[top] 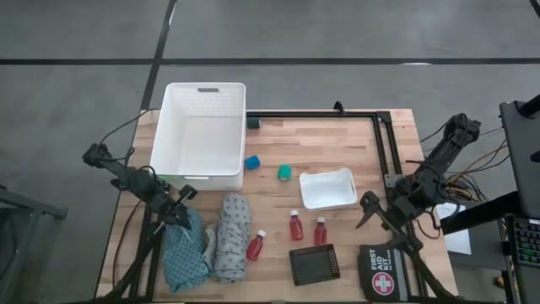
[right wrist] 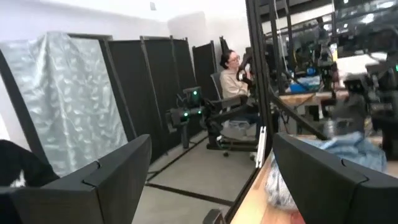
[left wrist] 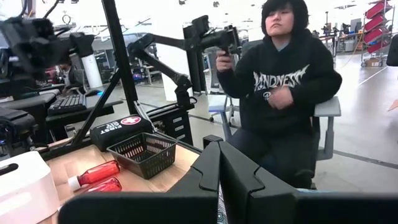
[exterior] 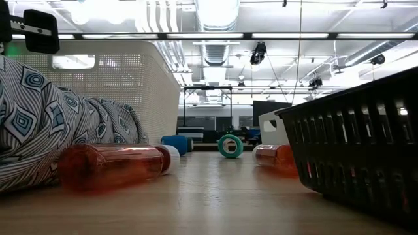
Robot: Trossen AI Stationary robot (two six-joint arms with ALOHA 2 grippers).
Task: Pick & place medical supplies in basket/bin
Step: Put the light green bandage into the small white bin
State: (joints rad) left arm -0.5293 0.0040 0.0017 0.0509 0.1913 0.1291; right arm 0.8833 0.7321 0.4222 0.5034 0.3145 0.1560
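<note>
The left gripper (top: pixel 184 196) is held high at the table's left edge, its arm reaching in from the left; its fingers (left wrist: pixel 208 174) are pressed together on nothing, well above the teal cloth (top: pixel 183 249). Beside that cloth lies the grey patterned cloth (top: pixel 230 236), rolled lengthwise. Farther back on the left stands the large white basket (top: pixel 201 131), with nothing seen inside it. A small blue piece (top: pixel 252 161) lies just off the basket's near right corner, and a small green piece (top: pixel 286 172) a little further right. 1 red bottle with a white cap (top: pixel 256 246) lies on its side next to the grey cloth; 2 more red bottles (top: pixel 296 225) (top: pixel 321 230) lie near the table's middle, below a small shallow white tray (top: pixel 328 188). A small black mesh basket (top: pixel 314 263) sits at the front edge, and a black first aid pouch (top: pixel 381 272) is placed to its right.

The right gripper (top: pixel 369 211) is held over the table's right edge, near the tray, its arm folded back to the right; its fingers (right wrist: pixel 106 180) are spread wide apart and hold nothing.

The surface is a pale wooden tabletop (top: pixel 346 143) with a black frame along its far and right sides. In the left wrist view a seated person in a black hoodie (left wrist: pixel 280 81) is seen beyond the table; dark partition panels (right wrist: pixel 149 87) are seen in the right wrist view.
</note>
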